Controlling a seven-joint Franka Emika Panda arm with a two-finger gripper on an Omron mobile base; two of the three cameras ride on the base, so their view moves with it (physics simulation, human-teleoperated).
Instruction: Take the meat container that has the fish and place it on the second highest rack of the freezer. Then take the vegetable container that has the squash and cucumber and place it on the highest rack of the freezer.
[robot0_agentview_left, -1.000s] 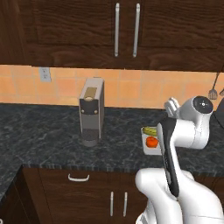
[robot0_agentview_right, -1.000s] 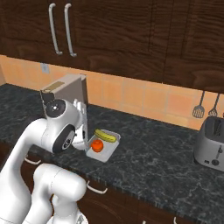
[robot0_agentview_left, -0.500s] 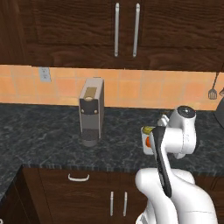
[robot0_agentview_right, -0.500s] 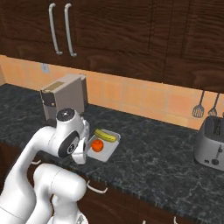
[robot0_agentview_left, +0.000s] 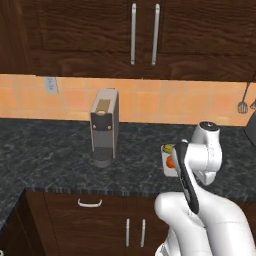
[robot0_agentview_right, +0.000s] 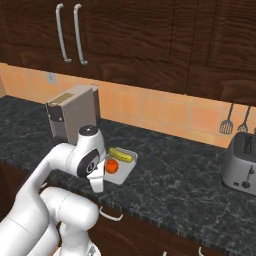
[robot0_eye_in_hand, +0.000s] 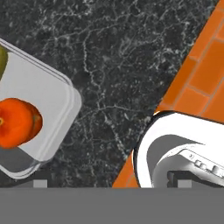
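Hand view: the tool (robot0_eye_in_hand: 111, 186) is spread wide, grasping nothing, over the dark tabletop (robot0_eye_in_hand: 122, 65). Just beside it lies the clear vegetable container (robot0_eye_in_hand: 48, 127) with an orange squash (robot0_eye_in_hand: 17, 122) and a green cucumber (robot0_agentview_right: 122, 155). A coffee machine (robot0_agentview_left: 104, 127) stands nearby.

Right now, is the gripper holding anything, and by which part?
Nothing is held. The gripper is open above the counter, beside the container and not touching it.

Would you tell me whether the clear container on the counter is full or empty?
Not empty: the container holds an orange squash and a yellow-green cucumber, with bare floor showing beside them.
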